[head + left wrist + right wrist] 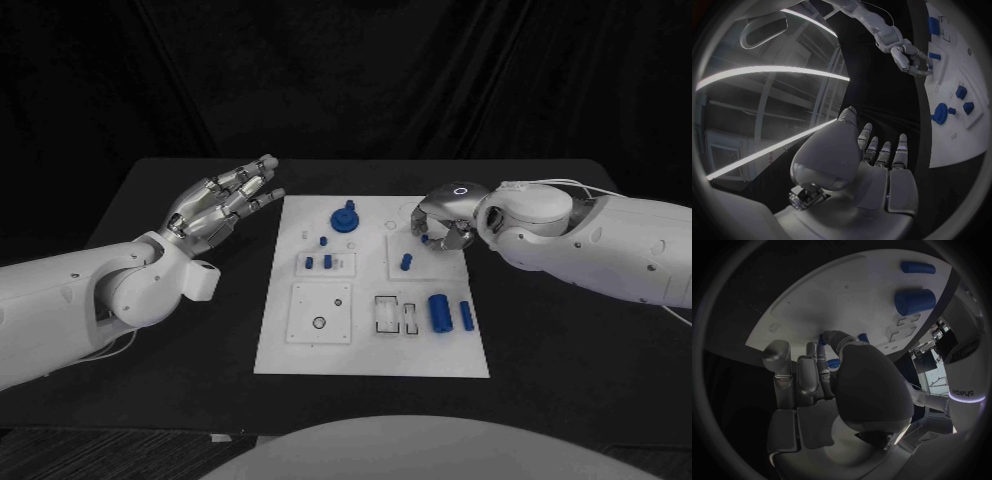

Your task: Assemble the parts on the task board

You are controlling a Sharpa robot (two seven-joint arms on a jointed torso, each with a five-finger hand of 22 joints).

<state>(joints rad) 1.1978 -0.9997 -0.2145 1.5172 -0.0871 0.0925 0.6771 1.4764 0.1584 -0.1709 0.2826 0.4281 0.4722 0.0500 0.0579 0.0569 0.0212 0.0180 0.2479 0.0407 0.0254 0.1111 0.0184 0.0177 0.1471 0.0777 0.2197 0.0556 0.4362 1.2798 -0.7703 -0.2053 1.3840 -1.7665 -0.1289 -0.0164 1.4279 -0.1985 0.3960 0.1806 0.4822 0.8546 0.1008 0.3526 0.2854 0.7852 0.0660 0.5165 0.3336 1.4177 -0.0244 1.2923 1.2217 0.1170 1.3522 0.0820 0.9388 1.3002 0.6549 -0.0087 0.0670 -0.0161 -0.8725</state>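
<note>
- Nearest: the task board point(372, 355) sits mid-table, with two blue cylinders point(450, 312) lying near its right edge.
- Left hand point(224, 205) hovers left of the board, fingers spread, holding nothing.
- Right hand point(443, 222) is curled down over the board's far right; can't tell if it's pinching a small blue part point(833, 363).

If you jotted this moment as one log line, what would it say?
left hand: open, raised beside task board | right hand: fingers curled down at a small blue part, grip unclear
</note>
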